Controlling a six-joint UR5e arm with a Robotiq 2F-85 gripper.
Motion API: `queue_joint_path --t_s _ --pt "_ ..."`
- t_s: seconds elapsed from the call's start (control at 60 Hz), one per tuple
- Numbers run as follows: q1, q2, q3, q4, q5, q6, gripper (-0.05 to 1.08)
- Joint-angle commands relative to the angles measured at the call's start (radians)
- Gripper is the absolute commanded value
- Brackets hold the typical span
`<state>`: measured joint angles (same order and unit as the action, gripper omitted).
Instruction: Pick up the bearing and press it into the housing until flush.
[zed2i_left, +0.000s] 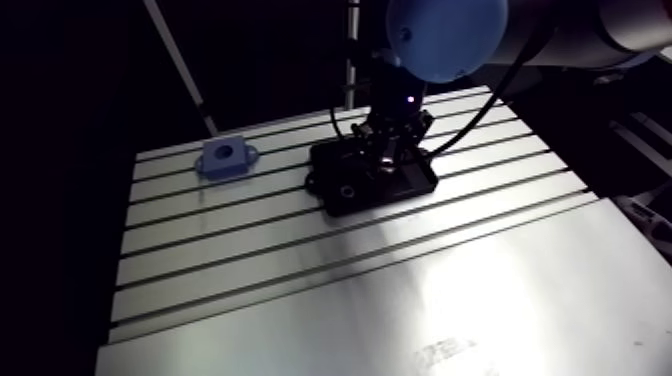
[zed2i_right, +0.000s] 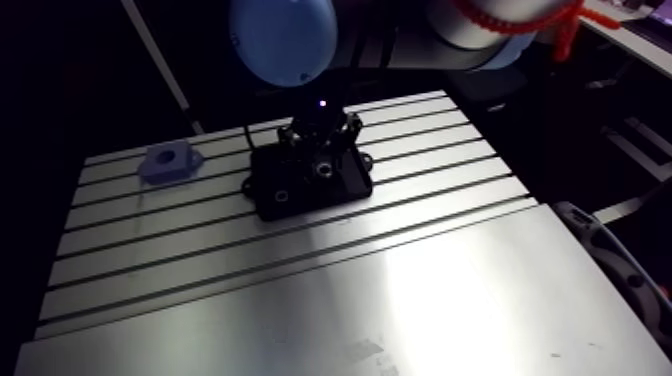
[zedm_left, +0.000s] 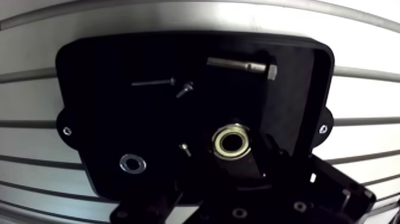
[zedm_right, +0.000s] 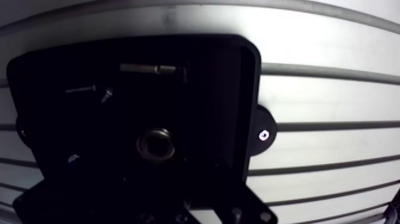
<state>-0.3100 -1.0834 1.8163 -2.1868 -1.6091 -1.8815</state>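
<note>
The bearing (zedm_left: 232, 142), a metal ring with a brass-coloured inner race, lies flat in a black tray (zedm_left: 83, 65). My gripper (zedm_left: 229, 168) hangs low over the tray, open, its dark fingers straddling the bearing; one finger (zedm_left: 268, 159) stands close beside the ring. In the arm view the gripper (zed2i_left: 388, 160) comes straight down onto the tray (zed2i_left: 345, 200). The housing (zed2i_left: 226, 157), a light blue block with a round bore on top, sits on the table far to the left of the tray, apart from the gripper.
The tray also holds a long bolt (zedm_left: 241, 65), a washer (zedm_left: 132, 163), a thin pin (zedm_left: 153, 83) and a small screw (zedm_left: 184, 89). The slotted aluminium table (zed2i_left: 400, 290) stretches bare toward its near edge.
</note>
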Motion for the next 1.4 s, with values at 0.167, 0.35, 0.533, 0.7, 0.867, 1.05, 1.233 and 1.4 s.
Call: queue_joint_path --t_s 0.167,0.35,0.533,0.7,0.867,1.05,1.233,1.4 --pt "-0.001 -0.011 -0.007 0.006 -0.001 0.000 0.60" --pt "0.002 -0.020 -0.013 0.010 -0.001 0.000 0.61" --pt "0.004 -0.047 -0.034 0.052 0.001 0.000 0.63" --pt "0.028 -0.082 -0.061 0.089 0.005 0.002 0.64" --pt "0.069 -0.103 -0.106 0.162 0.016 0.038 0.65" --pt "0.118 -0.109 -0.175 0.228 0.018 0.147 0.65" --pt "0.182 -0.096 -0.247 0.275 0.020 0.216 0.65" --pt "0.241 -0.048 -0.316 0.308 0.021 0.233 0.65"
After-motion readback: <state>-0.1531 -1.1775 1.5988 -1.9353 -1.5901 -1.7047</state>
